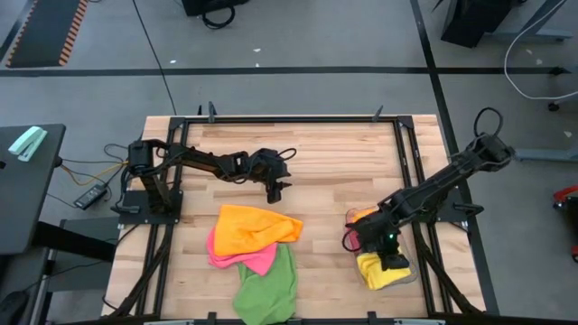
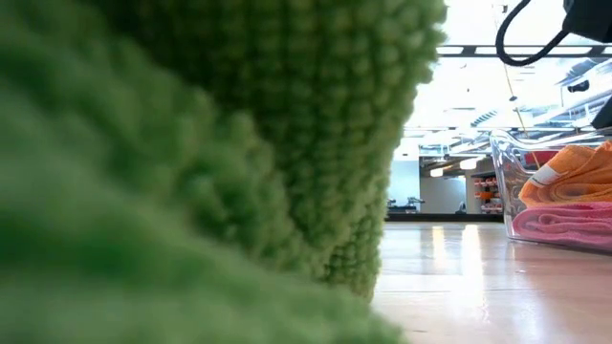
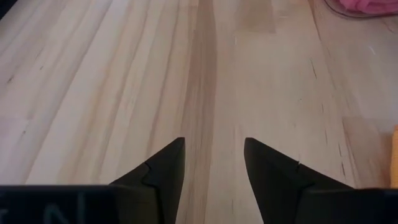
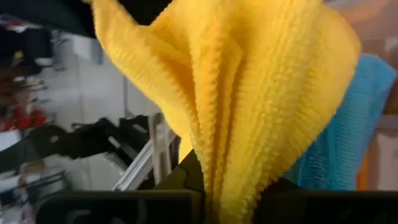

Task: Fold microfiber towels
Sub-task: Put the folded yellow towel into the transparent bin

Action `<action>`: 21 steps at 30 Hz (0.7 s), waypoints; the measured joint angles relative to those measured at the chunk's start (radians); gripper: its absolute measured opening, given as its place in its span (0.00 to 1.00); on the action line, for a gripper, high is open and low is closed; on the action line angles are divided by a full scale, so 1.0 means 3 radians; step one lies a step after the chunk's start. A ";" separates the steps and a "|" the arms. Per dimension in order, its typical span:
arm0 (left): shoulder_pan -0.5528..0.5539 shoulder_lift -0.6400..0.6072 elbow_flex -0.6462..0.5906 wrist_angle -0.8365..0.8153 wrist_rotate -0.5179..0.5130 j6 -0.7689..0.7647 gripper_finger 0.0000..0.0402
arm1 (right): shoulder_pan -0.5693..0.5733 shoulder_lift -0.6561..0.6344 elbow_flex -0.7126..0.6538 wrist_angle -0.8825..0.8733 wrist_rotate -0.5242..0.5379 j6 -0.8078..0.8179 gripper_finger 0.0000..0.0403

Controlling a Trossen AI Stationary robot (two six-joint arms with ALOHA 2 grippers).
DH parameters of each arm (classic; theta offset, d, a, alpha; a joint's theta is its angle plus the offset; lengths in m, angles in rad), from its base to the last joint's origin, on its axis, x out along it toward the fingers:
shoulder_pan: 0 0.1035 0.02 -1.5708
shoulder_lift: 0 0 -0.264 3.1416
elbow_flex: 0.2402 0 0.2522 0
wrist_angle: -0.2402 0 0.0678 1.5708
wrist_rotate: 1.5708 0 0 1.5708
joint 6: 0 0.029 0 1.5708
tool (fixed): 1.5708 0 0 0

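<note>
while the left gripper [image 1: 279, 191] sits out over bare wood near the middle of the table [image 1: 361, 162], its fingers [image 3: 163, 174] are spread apart with nothing between them, just the plank surface showing in the gap in the left wrist view. no towel touches it; the pile is just beside it, toward the front edge.

that pile has an orange towel [image 1: 253, 228] on top, a pink towel [image 1: 257, 259] poking out underneath it, and a green towel [image 1: 268, 289] trailing from under those right to the table's front edge. the green one is bunched up so close to the low camera that it fills most of that view [image 2: 191, 153].

the right gripper [image 1: 384, 264] is over by the table's right edge, near the front corner, and it's pinched tight on a yellow towel [image 4: 249, 93]. in the right wrist view the yellow cloth rises out from between the fingers in bunched folds and fans out, so the grip is on a gathered part of it. a blue towel [image 4: 339, 137] shows just behind the yellow one there. from above, the yellow towel hangs at the clear bin [image 2: 507, 191], which the low view shows holding folded orange and pink cloths.
</note>
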 joint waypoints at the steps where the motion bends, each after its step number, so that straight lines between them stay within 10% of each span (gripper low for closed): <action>1: 0.0000 0.0000 0.0000 -0.0003 0.0000 -0.0001 0.44 | 0.0048 0.0000 0.0000 0.0000 0.0076 0.0073 0.12; 14: 0.0006 0.0000 0.0000 -0.0016 0.0000 0.0018 0.42 | 0.0444 0.0000 0.0000 -0.0014 0.0644 0.1105 0.36; 21: 0.0006 0.0000 0.0000 0.0001 0.0000 0.0018 0.42 | 0.0306 -0.0122 0.0001 -0.0168 0.0350 0.1410 0.47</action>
